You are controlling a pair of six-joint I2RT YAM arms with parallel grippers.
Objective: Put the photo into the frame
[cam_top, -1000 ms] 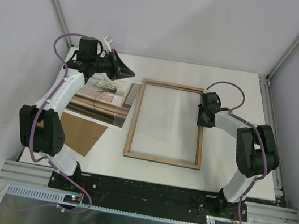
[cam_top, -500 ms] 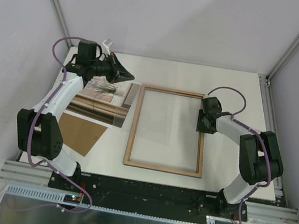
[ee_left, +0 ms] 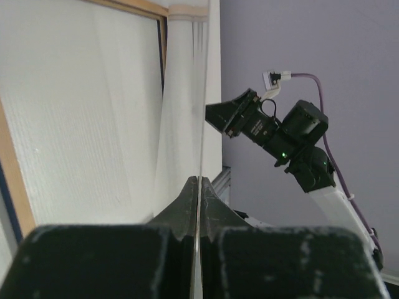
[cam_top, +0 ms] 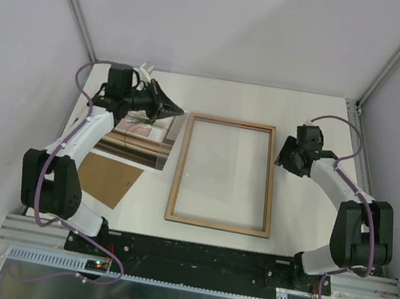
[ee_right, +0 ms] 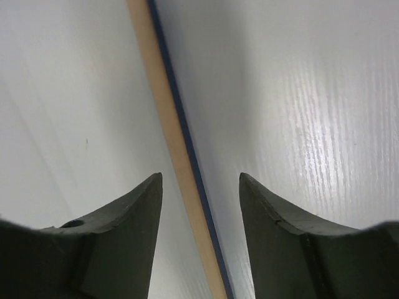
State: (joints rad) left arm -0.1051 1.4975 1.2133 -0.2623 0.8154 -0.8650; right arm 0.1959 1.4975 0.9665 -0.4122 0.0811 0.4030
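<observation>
The frame (cam_top: 178,176) lies flat in the middle of the white table (cam_top: 304,213), its light wood back facing up and a sliver of navy showing along its edge in the right wrist view. To its left is the photo (cam_top: 143,148), picture side up, with the plant and brown curtains in plain view; its near edge overlaps the far side of a brown cardboard board (cam_top: 106,180) lying on the table. The left gripper (cam_top: 178,110) is pinched fully closed on a clear sheet, well above the table, close to the frame's far left corner; from the left wrist camera the sheet appears edge-on, as a thin line running up from between the two closed fingers. The right gripper (cam_top: 288,153) is at the frame's right rail, towards the far end. Its fingers stand well apart, one on each side of the rail below them, and they grip nothing.
</observation>
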